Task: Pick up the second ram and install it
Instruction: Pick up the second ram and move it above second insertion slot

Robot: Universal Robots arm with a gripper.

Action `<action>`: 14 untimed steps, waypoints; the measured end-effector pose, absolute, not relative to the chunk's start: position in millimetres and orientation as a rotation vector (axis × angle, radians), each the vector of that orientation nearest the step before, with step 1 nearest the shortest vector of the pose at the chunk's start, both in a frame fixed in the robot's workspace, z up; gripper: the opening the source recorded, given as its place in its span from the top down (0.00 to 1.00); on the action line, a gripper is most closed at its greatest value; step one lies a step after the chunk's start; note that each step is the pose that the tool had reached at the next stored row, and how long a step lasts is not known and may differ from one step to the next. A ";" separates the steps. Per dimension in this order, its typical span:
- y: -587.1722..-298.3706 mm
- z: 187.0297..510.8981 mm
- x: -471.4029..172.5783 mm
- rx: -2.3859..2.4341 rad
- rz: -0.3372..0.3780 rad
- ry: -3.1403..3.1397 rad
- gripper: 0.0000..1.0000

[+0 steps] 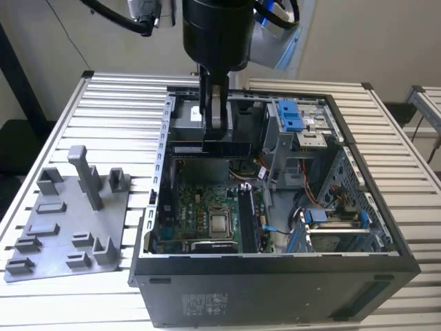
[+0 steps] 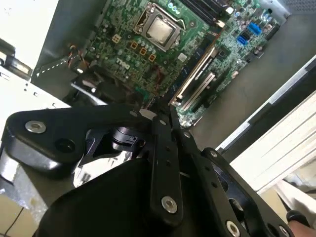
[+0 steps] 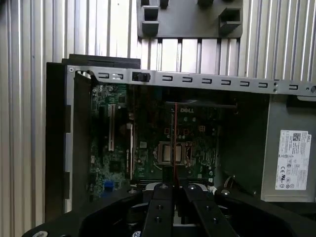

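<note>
My gripper hangs over the back part of the open computer case, shut on the second ram, a thin dark stick held level below the fingers. In the first wrist view the ram shows edge-on as a thin line running out from the closed fingertips over the motherboard. The fingers also meet tightly in the second wrist view, above the board and its processor socket. The memory slots lie beside the socket, in front of and below the gripper.
A grey fixture plate with upright blocks lies on the slatted table at the exterior view's left of the case. Drive cages with blue latches and loose cables fill the case's other side. The power supply sits at the back.
</note>
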State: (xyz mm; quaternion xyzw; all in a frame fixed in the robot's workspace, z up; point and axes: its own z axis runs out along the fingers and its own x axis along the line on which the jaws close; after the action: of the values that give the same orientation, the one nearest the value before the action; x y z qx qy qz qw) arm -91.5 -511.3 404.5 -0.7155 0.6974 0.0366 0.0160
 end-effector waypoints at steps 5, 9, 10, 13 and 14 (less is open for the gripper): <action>-511.3 404.5 -69.5 -2.225 0.114 2.169 0.86; -511.3 404.5 -52.3 -2.226 0.114 2.169 0.86; -511.3 404.5 -48.3 -2.226 0.114 2.169 0.86; -511.3 404.5 -36.6 -2.226 0.114 2.168 0.86; -511.3 404.5 -32.9 -2.226 0.114 2.168 0.86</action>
State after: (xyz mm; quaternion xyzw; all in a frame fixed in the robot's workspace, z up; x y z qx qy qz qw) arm -32.9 -511.3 404.5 -0.7157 0.6972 0.0366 0.0160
